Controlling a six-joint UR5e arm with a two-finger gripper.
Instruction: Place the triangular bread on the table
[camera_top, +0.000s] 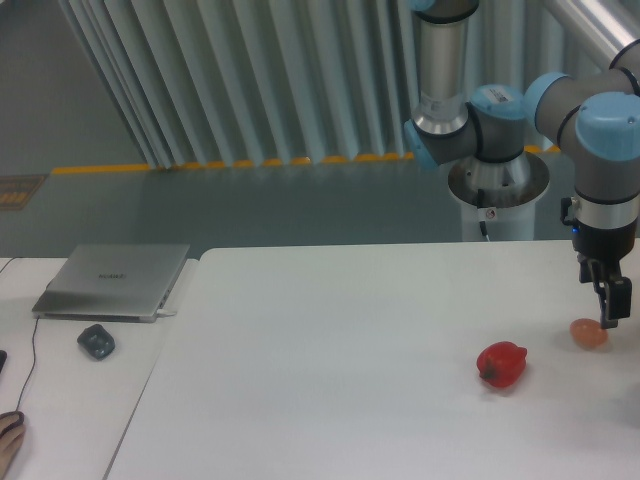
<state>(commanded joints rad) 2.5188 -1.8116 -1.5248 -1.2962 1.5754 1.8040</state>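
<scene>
Arm (607, 150) reaching down, tool (608, 300) vertical, jaw state unclear.

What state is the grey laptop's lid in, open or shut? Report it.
Shut. The grey laptop lies flat with its lid down on the base; no screen or keyboard shows.

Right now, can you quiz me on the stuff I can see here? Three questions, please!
1. True or false: the pepper is red.
2. Which lies closest to the gripper? A) laptop B) pepper C) small orange thing
3. Fill in: the dark mouse lies near the grey ____.

Key: 1 true; 2 C; 3 laptop.
</scene>
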